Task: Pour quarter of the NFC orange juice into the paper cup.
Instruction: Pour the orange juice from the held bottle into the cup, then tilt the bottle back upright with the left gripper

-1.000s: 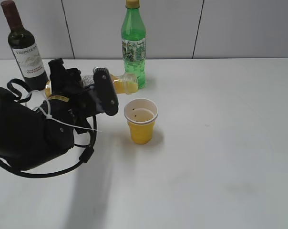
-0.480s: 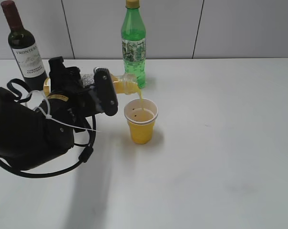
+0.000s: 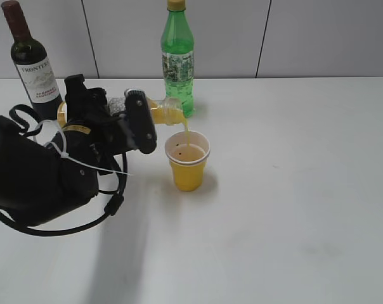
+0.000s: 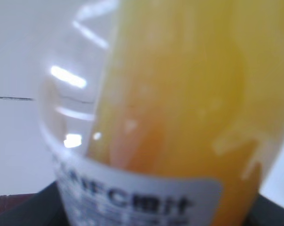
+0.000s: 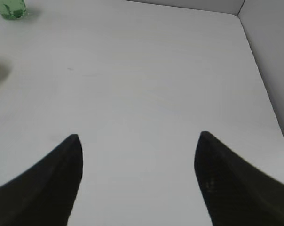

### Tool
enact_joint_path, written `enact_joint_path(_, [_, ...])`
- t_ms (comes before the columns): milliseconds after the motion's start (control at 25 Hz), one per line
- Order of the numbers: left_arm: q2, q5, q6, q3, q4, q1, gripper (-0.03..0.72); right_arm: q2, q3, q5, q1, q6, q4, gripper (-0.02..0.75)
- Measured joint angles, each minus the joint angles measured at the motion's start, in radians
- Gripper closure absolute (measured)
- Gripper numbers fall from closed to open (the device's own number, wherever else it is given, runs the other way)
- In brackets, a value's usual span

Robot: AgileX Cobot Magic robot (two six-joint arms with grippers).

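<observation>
Landmark: cup (image 3: 188, 160), upright on the table (image 3: 293, 190), yellow outside, white rim, orange liquid inside.

Juice (image 3: 161, 111): held tipped near horizontal, just above and left of the cup, open mouth over the cup's rim. A thin orange stream runs from mouth into cup. Left wrist view: juice (image 4: 179, 108) fills the frame, blurred, label edge at the bottom.

Left gripper (image 3: 118, 117): left of the cup, fingers (image 3: 141, 120) closed around the juice's body; arm bulk sits lower left of the cup.

Right gripper (image 5: 138, 181): seen only in its wrist view, 2 fingers (image 5: 43, 188) spread wide, nothing between them, bare table (image 5: 142, 84) below.

Green bottle (image 3: 177, 58): upright behind the cup, just beyond the juice's mouth; its base (image 5: 10, 8) shows in the right wrist view.

Wine bottle (image 3: 32, 63): upright, well left of the cup and behind it, behind the left arm.
</observation>
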Motion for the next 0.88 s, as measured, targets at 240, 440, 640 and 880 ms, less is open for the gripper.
enact_joint_path(240, [0.000,-0.001,0.003,0.000,0.008,0.000,0.245,0.000,0.000,0.000,0.000,0.000,0.000,0.149])
enact_joint_path(440, [0.000,0.004,0.003,0.000,0.008,0.000,0.245,0.000,0.000,0.000,0.000,0.000,0.000,0.149])
enact_joint_path(640, [0.000,0.038,-0.046,0.000,0.008,0.000,0.245,0.000,0.000,0.000,0.000,0.000,0.000,0.149])
enact_joint_path(880, [0.000,0.100,-0.234,0.000,0.008,0.000,0.245,0.000,0.000,0.000,0.000,0.000,0.000,0.149])
